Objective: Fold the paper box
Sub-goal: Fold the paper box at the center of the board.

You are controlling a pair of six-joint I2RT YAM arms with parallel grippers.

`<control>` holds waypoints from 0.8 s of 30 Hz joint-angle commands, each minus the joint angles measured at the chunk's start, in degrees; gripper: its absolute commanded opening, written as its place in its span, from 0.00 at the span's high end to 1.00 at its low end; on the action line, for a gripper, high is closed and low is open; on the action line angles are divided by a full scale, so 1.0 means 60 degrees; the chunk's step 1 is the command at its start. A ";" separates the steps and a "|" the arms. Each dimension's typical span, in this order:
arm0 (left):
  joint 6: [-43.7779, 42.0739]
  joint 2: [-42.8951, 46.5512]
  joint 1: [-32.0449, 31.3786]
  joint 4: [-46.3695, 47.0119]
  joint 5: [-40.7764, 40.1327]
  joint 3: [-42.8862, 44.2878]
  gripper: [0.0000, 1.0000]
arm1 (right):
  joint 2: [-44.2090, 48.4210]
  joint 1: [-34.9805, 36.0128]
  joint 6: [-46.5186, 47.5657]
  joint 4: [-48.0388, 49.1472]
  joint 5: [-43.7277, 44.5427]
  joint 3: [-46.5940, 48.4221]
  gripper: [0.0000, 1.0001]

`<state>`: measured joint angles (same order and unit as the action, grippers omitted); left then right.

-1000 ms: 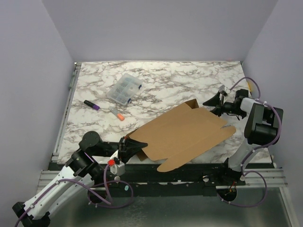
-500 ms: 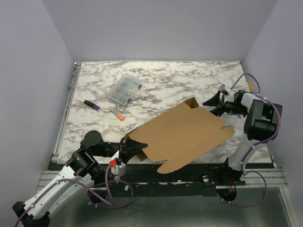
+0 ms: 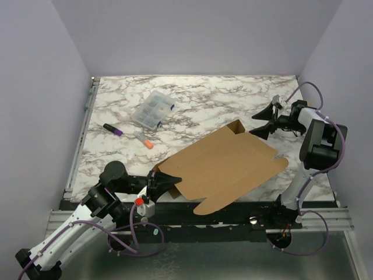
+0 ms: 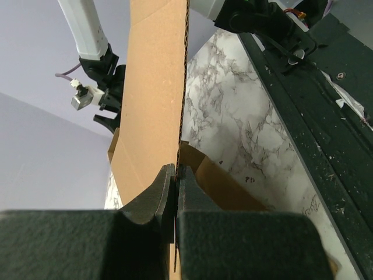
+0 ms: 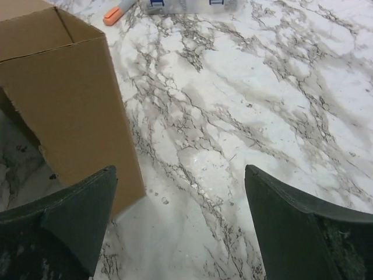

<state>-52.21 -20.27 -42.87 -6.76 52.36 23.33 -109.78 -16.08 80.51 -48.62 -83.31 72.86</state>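
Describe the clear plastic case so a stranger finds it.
On the white marble table, look far left, beyond the large brown cardboard sheet. The clear plastic compartment case lies behind a purple-capped marker and an orange-capped marker. It alone is a flat, see-through box.

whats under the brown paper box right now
Under the paper box, the left wrist view shows marble table and a lower cardboard flap. The left pincer pinches its edge. Whatever lies beneath the middle is covered.
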 commanded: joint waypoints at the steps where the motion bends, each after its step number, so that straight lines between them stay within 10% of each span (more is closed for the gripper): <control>1: 0.0129 0.0117 -0.0033 -0.0721 0.0058 0.0043 1.00 | -0.0676 0.0030 0.0741 -0.1610 -0.0235 0.0944 0.11; 6: 0.0008 0.0042 -0.0039 -0.0762 0.0007 0.0092 1.00 | 0.0102 0.0345 -0.5557 0.3762 0.1546 -0.0188 0.07; 24: 0.1507 0.0811 -0.0042 0.1491 -0.0932 -0.0450 1.00 | -0.0723 0.1341 -0.6722 0.4072 0.0335 0.0444 0.01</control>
<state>-48.66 -16.53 -42.87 -2.50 48.18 22.52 -111.35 -8.10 44.51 -26.44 -78.48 72.90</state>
